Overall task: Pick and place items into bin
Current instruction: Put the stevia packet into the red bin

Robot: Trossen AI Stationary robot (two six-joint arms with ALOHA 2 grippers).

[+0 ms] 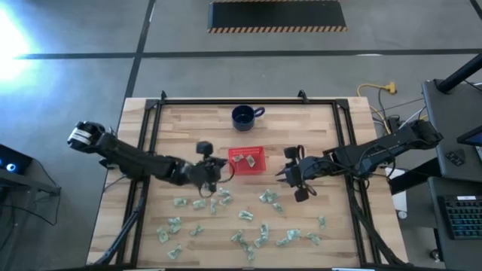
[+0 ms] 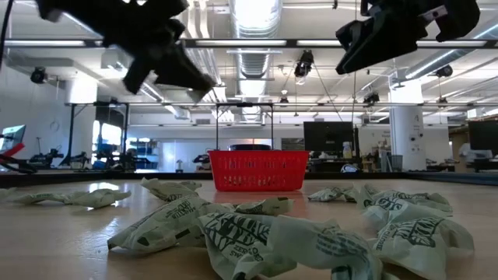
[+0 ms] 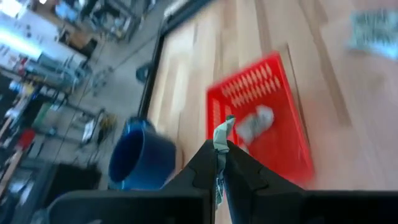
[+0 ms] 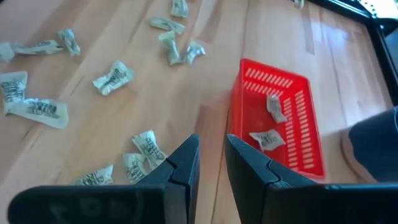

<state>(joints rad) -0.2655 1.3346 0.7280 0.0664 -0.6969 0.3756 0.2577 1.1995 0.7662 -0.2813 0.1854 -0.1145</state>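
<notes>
My left gripper (image 1: 221, 178) hangs just left of and nearer than the red bin (image 1: 247, 159), shut on one pale green item (image 3: 221, 132). In the left wrist view the bin (image 3: 273, 99) lies ahead with two items (image 3: 255, 121) inside it. My right gripper (image 1: 282, 177) hovers to the right of the bin, its fingers (image 4: 186, 163) a narrow gap apart with nothing between them. Its wrist view shows two items (image 4: 268, 139) on the bin's floor (image 4: 249, 118). Several more items (image 1: 245, 215) lie loose on the near half of the table. My left gripper pinches the item between its two fingers. A crumpled end (image 3: 222, 128) sticks out past the fingertips. The fingers slant downward, pointing from the table's left toward the bin. The item is lifted clear of the table.
A dark blue mug (image 1: 245, 117) stands on the far side of the bin. A black frame (image 1: 154, 135) runs along the table's left, far and right sides. In the low view, loose items (image 2: 249, 233) lie in front of the bin (image 2: 257, 171).
</notes>
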